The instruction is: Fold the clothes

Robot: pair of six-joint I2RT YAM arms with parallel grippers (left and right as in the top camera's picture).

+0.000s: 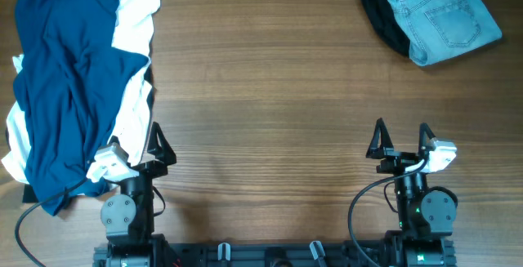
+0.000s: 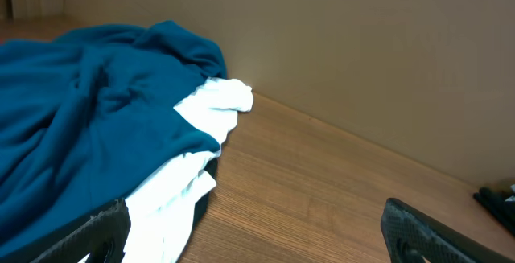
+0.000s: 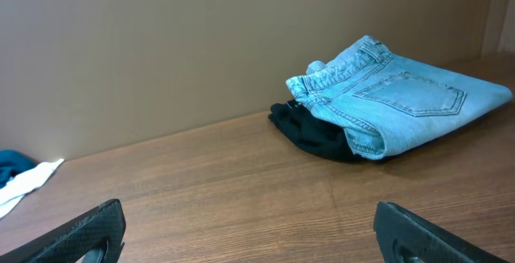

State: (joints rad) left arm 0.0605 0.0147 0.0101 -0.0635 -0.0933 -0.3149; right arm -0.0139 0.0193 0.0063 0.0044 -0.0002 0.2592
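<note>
— Where is the blue T-shirt (image 1: 65, 79)?

— Crumpled in a long heap on the left side of the table (image 1: 270, 79). It lies on top of a white shirt (image 1: 135, 14), which shows along the heap's right edge and at its far end.

— And the left gripper (image 1: 135, 140)?

— It sits at the near end of that heap with its fingers spread wide, holding nothing. The cloth lies below the outer finger (image 2: 96, 231) and, seen from above, is partly covered by it. The inner finger stands over bare wood, just beside the white hem. Most of the gap between them is over the white shirt.

— The right gripper (image 1: 401, 132)?

— It is also spread wide and empty, at the near right of the table, well apart from both shirts. Far ahead of it, in the far right corner, folded jeans (image 1: 441, 14) lie on a black garment (image 1: 377, 10).
</note>
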